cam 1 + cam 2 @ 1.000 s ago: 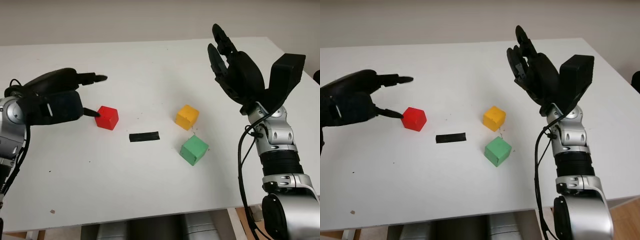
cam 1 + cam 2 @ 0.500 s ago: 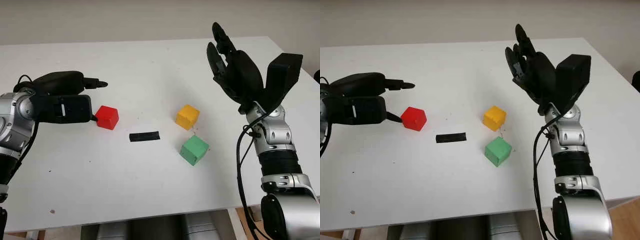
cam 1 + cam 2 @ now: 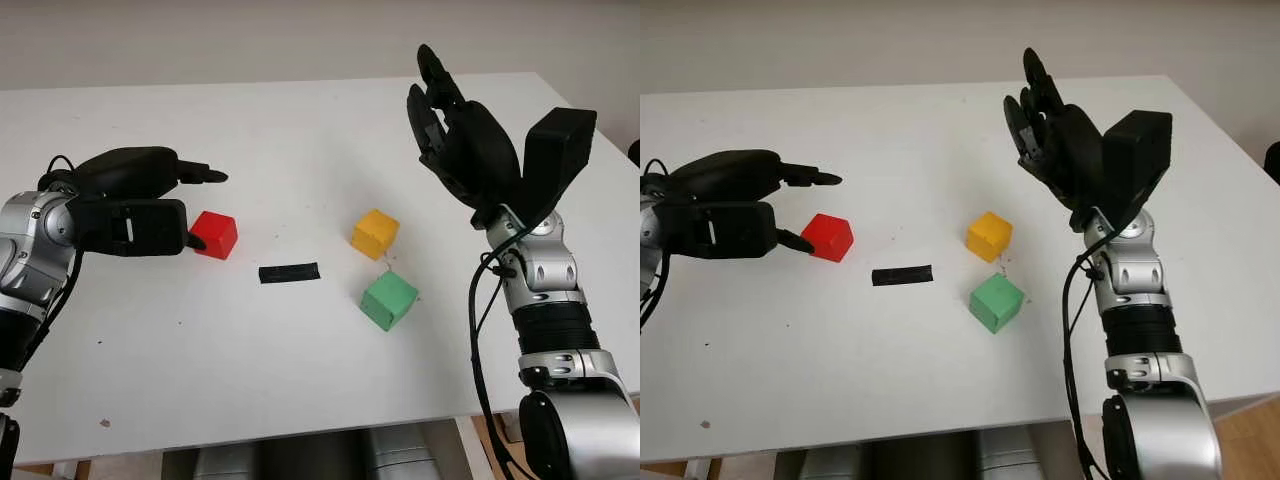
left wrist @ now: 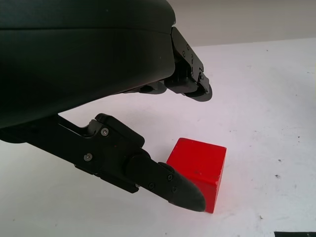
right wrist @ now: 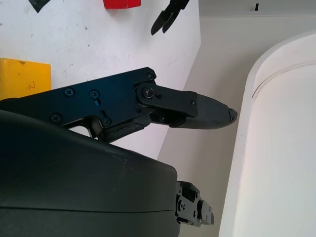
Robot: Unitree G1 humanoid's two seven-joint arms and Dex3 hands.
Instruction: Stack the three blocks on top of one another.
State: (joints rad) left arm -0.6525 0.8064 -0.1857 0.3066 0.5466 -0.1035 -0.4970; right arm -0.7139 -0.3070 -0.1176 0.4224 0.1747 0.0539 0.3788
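The left hand (image 3: 150,200) is low over the left part of the white table (image 3: 300,130), open and holding nothing, with the red block (image 3: 215,235) sitting just at its right side. One lower finger (image 4: 170,187) reaches along the block's near left face and looks to be touching or almost touching it, though the contact cannot be confirmed, while the upper fingers (image 4: 190,86) stretch above the far side of the block without closing on it. The red block stands flat on the table, apart from the other two. To its right and a little nearer lies a short black strip (image 3: 289,273), flat on the surface, between the red block and the pair of blocks on the right. The yellow block (image 3: 375,234) rests on the table right of centre, and the green block (image 3: 388,300) sits just near of it, slightly to the right, the two close together but not touching. None of the three blocks is stacked. The right hand (image 3: 460,135) is raised well above the right part of the table, beyond and to the right of the yellow block, open, fingers pointing up and away, holding nothing
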